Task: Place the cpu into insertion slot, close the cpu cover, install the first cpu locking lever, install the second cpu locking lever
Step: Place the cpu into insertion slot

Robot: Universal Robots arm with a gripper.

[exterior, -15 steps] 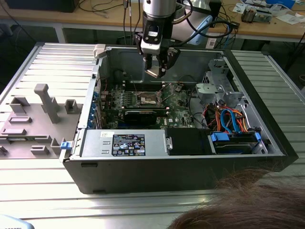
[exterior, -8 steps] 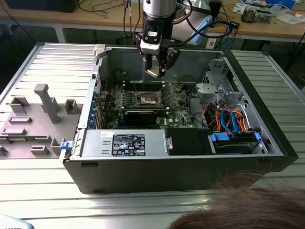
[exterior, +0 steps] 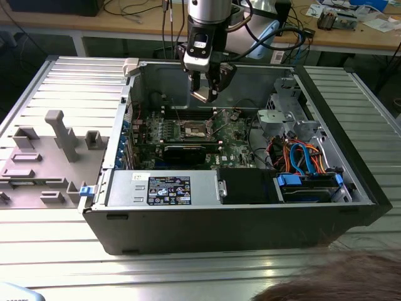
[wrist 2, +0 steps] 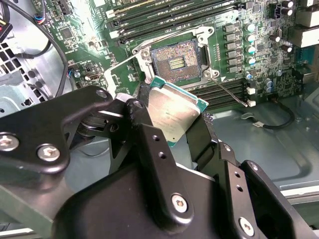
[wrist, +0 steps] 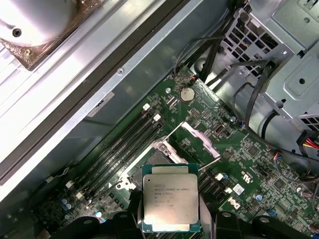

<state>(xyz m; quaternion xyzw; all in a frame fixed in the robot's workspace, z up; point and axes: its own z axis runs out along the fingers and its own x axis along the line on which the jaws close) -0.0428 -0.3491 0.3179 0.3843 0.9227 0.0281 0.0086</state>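
My gripper [exterior: 205,94] is shut on the cpu [exterior: 204,96], a small square chip with a silvery top, held by its edges between two black fingers [wrist 2: 144,124]. It hangs above the green board inside the open computer case. In both wrist views the cpu [wrist 2: 174,112] [wrist: 171,203] hovers a little off to one side of the insertion slot [wrist 2: 175,60], which lies bare with its dark pin field showing. The cpu cover [wrist: 205,142] stands swung open next to the slot. A thin locking lever [wrist 2: 230,92] sticks out beside the slot.
The case wall [exterior: 250,75] rises close behind the gripper. A power supply [exterior: 166,188] and a drive bay with coloured cables [exterior: 307,163] fill the front of the case. A grey fixture plate [exterior: 50,150] lies at the exterior view's left. A person's hair [exterior: 338,282] shows at the near edge.
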